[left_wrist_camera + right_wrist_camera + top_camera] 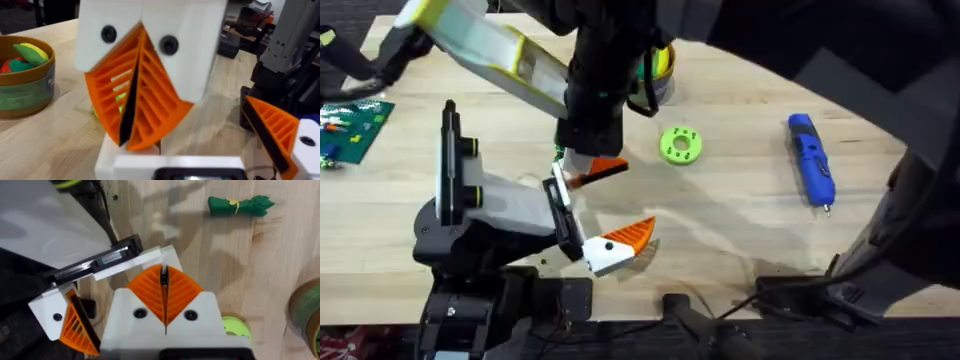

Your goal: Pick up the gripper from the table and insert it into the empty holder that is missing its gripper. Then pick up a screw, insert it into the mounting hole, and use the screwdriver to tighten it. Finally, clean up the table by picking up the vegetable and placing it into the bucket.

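So, the gripper (625,238) isn't lying on the table (740,230). The two orange ribbed wedges with white bases that aren't part of the right gripper (163,272) sit at the ends of the holder (565,215), down by the left arm's base. That holder looks to me like the left gripper (595,248) itself, and it's wide open.

The right gripper has reached across with its two orange pads (155,100) squeezed together. I see a small dark screw between them, and the tips are down on the holder's white block. My read is that we're at the screw step, putting a screw into the mounting hole. There's a dark dot on the lower wedge's base, but I can't tell if that's a bare hole or a screw.

The next move calls for setting the screw in the hole, then fetching the screwdriver.

Counts:
- four orange wedges
- one screwdriver (812,160), well off to the right
- one disc
- one bucket (25,95), with a few colourful pieces already in it
- one green vegetable (240,205), on the table
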You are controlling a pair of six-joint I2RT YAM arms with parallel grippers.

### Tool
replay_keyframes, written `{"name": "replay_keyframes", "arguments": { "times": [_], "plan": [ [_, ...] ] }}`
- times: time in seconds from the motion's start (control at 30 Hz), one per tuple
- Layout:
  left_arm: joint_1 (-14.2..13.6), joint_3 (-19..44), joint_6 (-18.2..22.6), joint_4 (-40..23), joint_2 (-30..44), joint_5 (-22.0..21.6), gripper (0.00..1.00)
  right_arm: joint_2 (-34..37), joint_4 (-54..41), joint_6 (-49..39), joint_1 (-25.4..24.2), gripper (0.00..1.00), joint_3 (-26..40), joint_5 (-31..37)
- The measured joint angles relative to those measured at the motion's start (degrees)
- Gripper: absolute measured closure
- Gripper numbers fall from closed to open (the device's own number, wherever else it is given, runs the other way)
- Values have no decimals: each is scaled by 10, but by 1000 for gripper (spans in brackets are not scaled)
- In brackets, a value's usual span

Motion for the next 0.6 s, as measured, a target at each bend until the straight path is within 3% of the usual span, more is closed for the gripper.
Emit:
{"name": "replay_keyframes", "arguments": {
  "times": [0.6],
  "plan": [
    [-2,0,1,-2,0,16,15,0,-20,-32,-1,995,2,-4]
  ]
}}
